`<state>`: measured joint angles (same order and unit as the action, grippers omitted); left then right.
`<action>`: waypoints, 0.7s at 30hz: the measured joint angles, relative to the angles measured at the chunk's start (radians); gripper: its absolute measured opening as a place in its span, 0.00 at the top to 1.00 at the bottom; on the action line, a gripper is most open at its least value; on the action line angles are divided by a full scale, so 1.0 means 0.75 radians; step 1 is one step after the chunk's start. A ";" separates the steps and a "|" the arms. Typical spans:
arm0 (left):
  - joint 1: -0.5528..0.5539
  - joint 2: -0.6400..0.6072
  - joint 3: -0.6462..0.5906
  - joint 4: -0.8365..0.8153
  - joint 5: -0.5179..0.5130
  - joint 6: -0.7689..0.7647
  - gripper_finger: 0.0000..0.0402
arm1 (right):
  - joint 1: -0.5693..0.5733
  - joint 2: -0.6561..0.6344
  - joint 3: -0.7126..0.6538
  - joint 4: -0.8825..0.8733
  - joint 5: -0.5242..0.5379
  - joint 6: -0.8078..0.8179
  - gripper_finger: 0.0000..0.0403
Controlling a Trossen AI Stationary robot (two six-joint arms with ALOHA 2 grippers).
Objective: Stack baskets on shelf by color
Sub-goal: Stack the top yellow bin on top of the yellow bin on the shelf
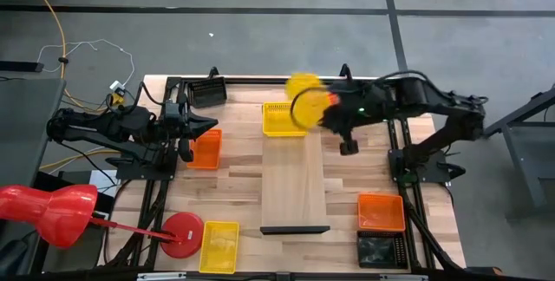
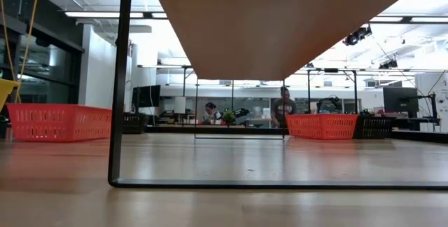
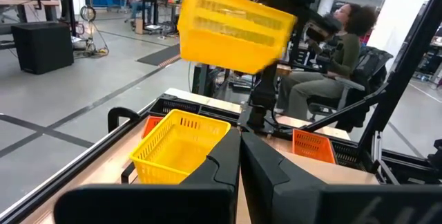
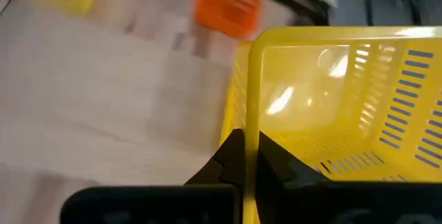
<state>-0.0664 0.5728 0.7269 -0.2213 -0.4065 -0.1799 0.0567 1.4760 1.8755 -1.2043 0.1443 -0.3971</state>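
My right gripper (image 1: 323, 106) is shut on a yellow basket (image 1: 303, 90) and holds it in the air over the far end of the shelf (image 1: 295, 181). The left wrist view shows that basket (image 3: 235, 27) aloft and tilted. A second yellow basket (image 1: 284, 120) rests on its bottom on the shelf's far end. My left gripper (image 1: 208, 127) is shut and hovers at the far edge of an orange basket (image 1: 205, 151) on the table's left side. Its fingers (image 3: 239, 158) show nothing between them. My right gripper (image 4: 252, 151) pinches the yellow basket's side wall at its rim (image 4: 253, 92), with one finger inside the basket and one outside. The basket is lifted clear of the shelf and tilted, and it sticks out beyond the fingertips toward the table's left.
A black basket (image 1: 208, 93) sits at the far left. A yellow basket (image 1: 219, 246) stands beside a red lamp base (image 1: 180, 233) at the near edge. An orange basket (image 1: 381, 212) and a black basket (image 1: 381, 249) sit near right. A seated person (image 3: 331, 58) is beyond the table.
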 joint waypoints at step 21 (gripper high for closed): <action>0.000 0.000 0.001 0.000 0.000 -0.005 1.00 | -0.075 0.548 0.453 -0.452 0.300 -1.298 1.00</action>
<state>-0.0662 0.5732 0.7273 -0.2211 -0.4061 -0.1837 0.0004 1.8874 2.2155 -1.5434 0.3696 -1.3706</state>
